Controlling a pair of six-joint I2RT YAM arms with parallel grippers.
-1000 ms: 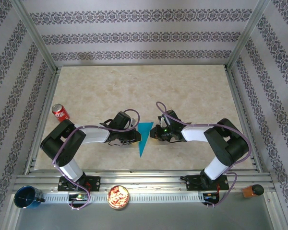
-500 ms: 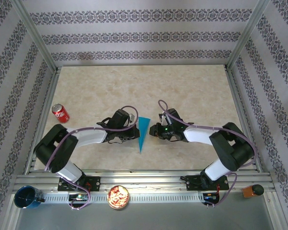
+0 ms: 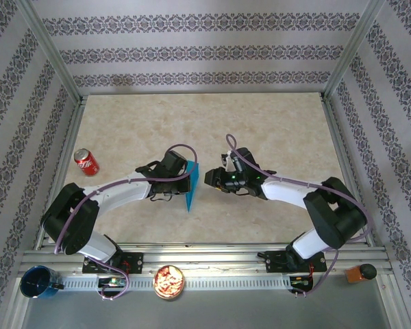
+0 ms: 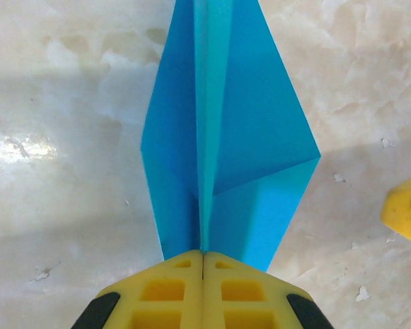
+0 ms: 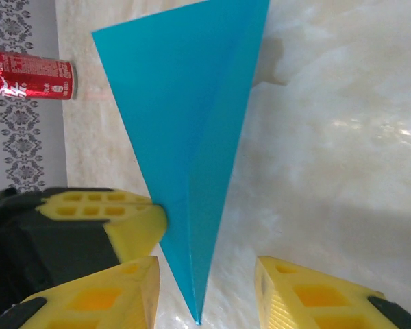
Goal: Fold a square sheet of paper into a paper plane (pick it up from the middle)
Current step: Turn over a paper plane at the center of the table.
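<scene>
paper plane (image 3: 190, 190) in left claw (image 4: 203, 256), soda can (image 3: 86, 162) well apart

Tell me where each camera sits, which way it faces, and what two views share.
Top external: above and behind the arms, looking down at the table; both arms show, left gripper and right gripper flanking the paper plane.
Left wrist: on the left arm, looking along its shut fingers pinching the plane.
Right wrist: on the right arm, looking past its open fingers at the plane and a soda can.
Shared: all see the plane; top and right wrist see the can.
</scene>
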